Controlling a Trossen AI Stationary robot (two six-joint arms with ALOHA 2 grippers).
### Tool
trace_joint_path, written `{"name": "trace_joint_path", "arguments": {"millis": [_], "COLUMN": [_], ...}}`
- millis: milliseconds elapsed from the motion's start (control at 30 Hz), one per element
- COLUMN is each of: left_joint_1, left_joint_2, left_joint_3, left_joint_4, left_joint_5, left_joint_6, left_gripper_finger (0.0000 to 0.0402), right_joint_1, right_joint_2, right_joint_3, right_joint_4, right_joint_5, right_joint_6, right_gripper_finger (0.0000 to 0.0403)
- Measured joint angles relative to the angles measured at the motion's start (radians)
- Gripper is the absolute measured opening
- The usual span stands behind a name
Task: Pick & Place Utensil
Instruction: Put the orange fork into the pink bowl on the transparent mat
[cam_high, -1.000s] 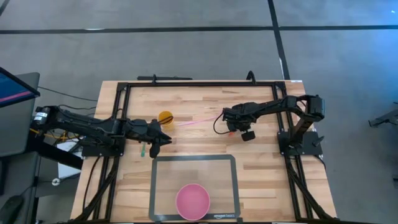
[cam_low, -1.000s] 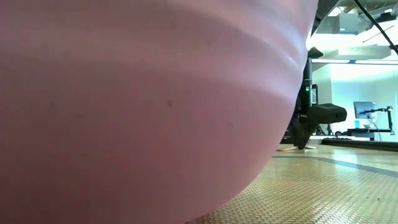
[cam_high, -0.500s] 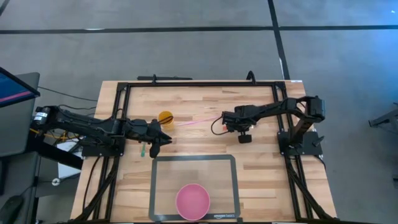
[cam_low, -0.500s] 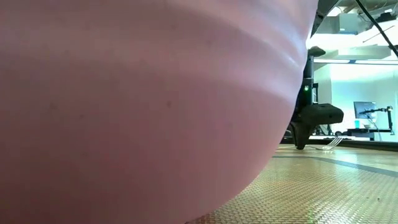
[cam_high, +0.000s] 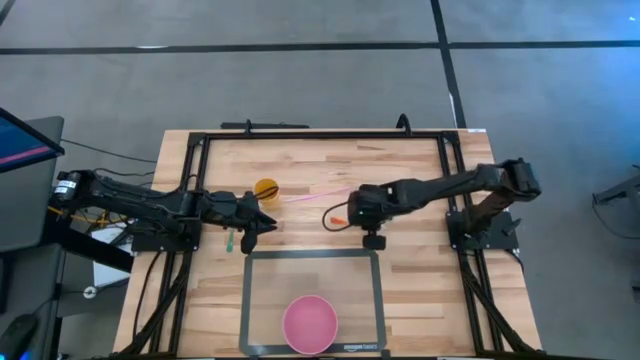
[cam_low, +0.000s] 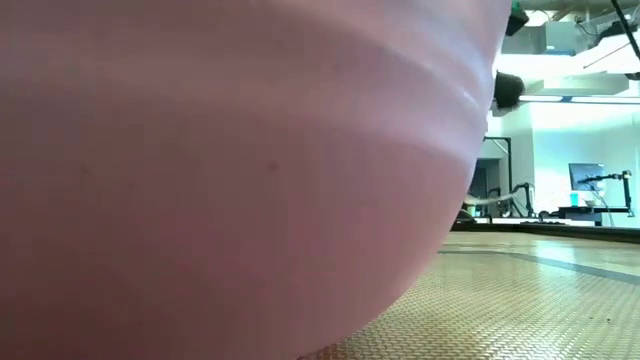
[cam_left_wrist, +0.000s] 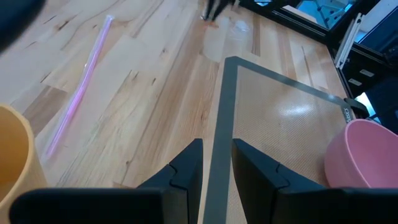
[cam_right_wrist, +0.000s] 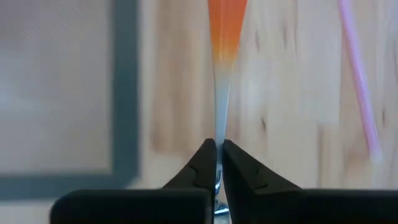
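Note:
A thin utensil with a white stem and an orange end (cam_right_wrist: 227, 25) sticks out of my shut right gripper (cam_right_wrist: 219, 152). In the high view that gripper (cam_high: 347, 213) is at mid-table, just beyond the mat's far edge, with the orange end (cam_high: 333, 221) pointing to the table's left. The pink bowl (cam_high: 310, 323) stands on the grey-edged mat (cam_high: 375, 300) near the table's near edge and fills the low view (cam_low: 250, 150). My left gripper (cam_high: 255, 226) waits open beside the yellow cup (cam_high: 266, 189), touching nothing. My right gripper pinches the utensil's white stem (cam_right_wrist: 218, 134) between its two fingertips (cam_right_wrist: 202, 163). The fingers point nearly straight down and hold the utensil. Its orange end reaches ahead of them; whether that end touches the wood I cannot tell.
A pink straw (cam_high: 320, 195) lies on the wood beyond the right gripper, also in the left wrist view (cam_left_wrist: 81, 93). A small green piece (cam_high: 229, 240) lies by the left gripper. The black frame (cam_high: 320, 135) runs around the table's edges.
My right gripper has carried the utensil toward the table's left and a little toward the near edge, from right of centre to mid-table by the mat's far edge. It has closed. In the low view it has passed behind the bowl.

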Motion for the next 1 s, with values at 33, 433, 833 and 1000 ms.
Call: {"name": "trace_joint_path", "arguments": {"millis": [33, 433, 833, 1000], "left_joint_1": [0.000, 0.000, 0.000, 0.000], "left_joint_2": [0.000, 0.000, 0.000, 0.000], "left_joint_3": [0.000, 0.000, 0.000, 0.000], "left_joint_4": [0.000, 0.008, 0.015, 0.024], "left_joint_5": [0.000, 0.000, 0.000, 0.000], "left_joint_6": [0.000, 0.000, 0.000, 0.000], "left_gripper_finger": [0.0086, 0.0086, 0.0086, 0.0086], "right_joint_1": [0.016, 0.195, 0.350, 0.398], "right_joint_2": [-0.008, -0.021, -0.010, 0.055], "right_joint_3": [0.000, 0.001, 0.002, 0.003], "right_joint_4": [0.029, 0.334, 0.744, 0.896], "right_joint_5": [-0.008, -0.026, -0.002, 0.022], "right_joint_6": [0.008, 0.124, 0.208, 0.187], "right_gripper_finger": [0.0011, 0.0008, 0.0009, 0.0009]}}
